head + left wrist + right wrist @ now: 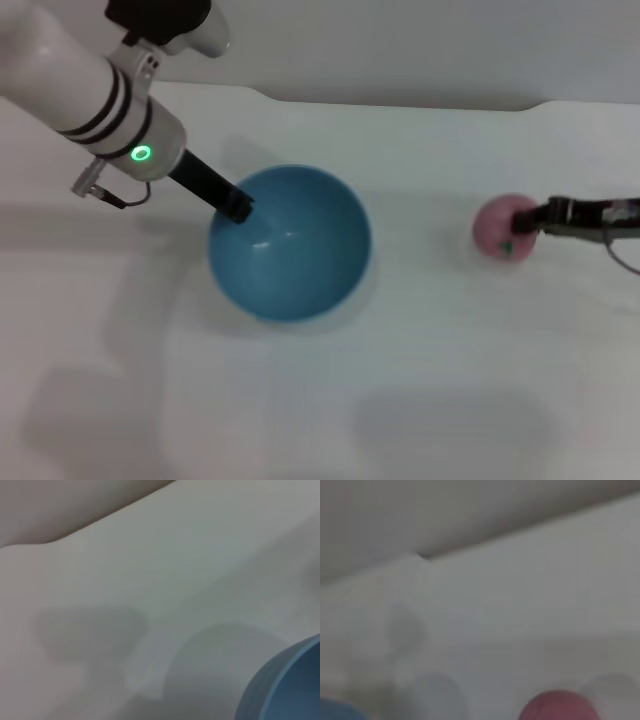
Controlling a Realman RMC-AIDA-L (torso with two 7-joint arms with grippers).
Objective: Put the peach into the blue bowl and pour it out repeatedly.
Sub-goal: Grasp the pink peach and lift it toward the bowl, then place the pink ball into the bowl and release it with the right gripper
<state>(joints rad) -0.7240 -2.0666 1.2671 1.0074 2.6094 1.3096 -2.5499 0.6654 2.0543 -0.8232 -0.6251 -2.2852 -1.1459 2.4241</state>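
White and plain, the table fills almost the whole head view, with a pale wall edge along the far side. Seen from the head, the blue bowl stands upright a little left of the middle of the table, and its inside holds nothing. The left gripper comes down from the 10 o'clock direction and its dark tip sits on the bowl's rim at that same side; it looks closed on the rim, with one part inside and one outside (the tip is small, so I judge this from the contact only). The left wrist view shows only a curved piece of the blue bowl against the white table. The peach lies on the table at 3 o'clock from the bowl, well apart from it, with its small green mark facing the near side. The right gripper reaches in from the right edge and touches the peach at its right side; whether its fingers are apart or together I cannot tell. The right wrist view shows the top of the peach and a small bit of the bowl.
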